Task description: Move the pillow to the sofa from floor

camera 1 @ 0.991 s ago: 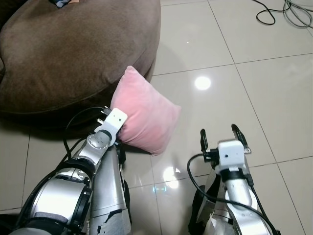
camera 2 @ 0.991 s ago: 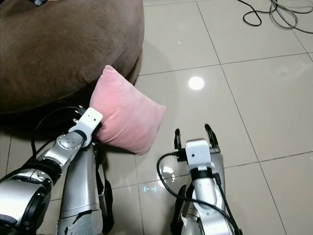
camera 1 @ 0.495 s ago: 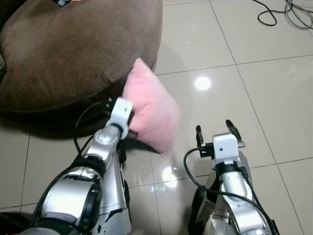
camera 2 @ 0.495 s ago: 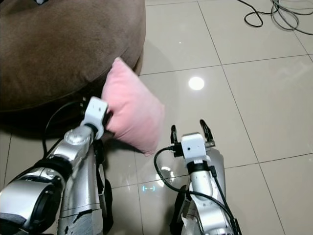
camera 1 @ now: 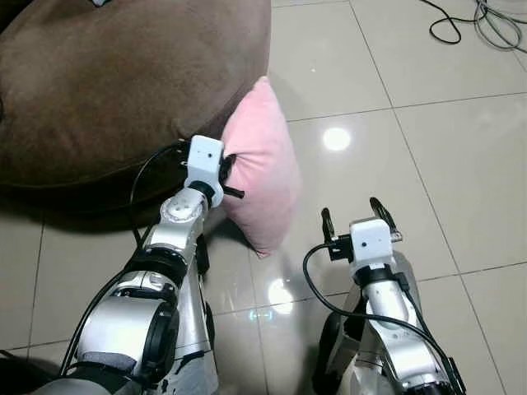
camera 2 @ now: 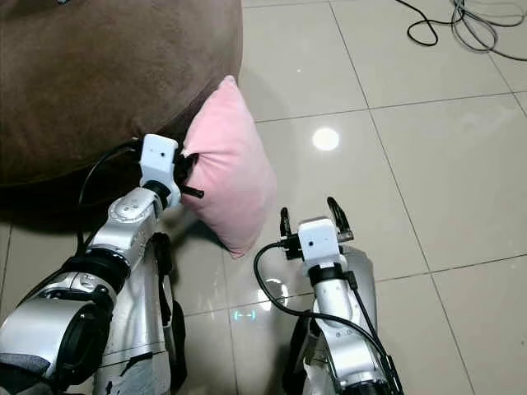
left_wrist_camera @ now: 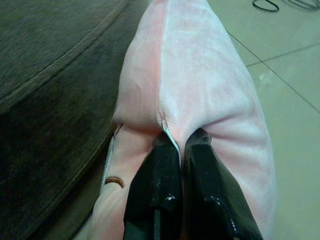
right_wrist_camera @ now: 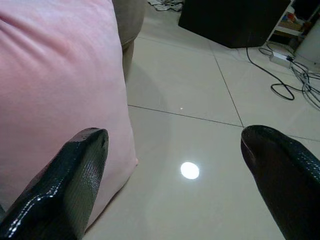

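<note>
**Ana:** Pillow first: where is it?

**Ben:** The pink cushion stands nearly on edge beside the brown sofa, its upper corner against the sofa's rounded front, its lower corner pointing at the tiled floor. Whether that corner touches the tiles is hard to say; it may hang just clear.

**Ana:** What holds it that way?

**Ben:** The left gripper has its two black fingers pressed nearly together on a fold of the pink fabric along the pillow's side seam. Pinching one edge lets the rest hang, which probably explains the upright tilt. The grip sits on the side nearest the sofa, a sensible place for swinging the cushion up onto the seat.

**Ana:** And the other arm?

**Ben:** The right gripper hovers low over the tiles just beside the pillow, fingers spread wide and grasping nothing. Its wrist camera looks past the pink surface toward the floor and some cables.

**Ana:** Anything unclear?

**Ben:** The sofa's far parts are cut off by the frame edge, so the landing spot can't be judged. The small ring-shaped brown mark near the seam is too small to identify.
</note>
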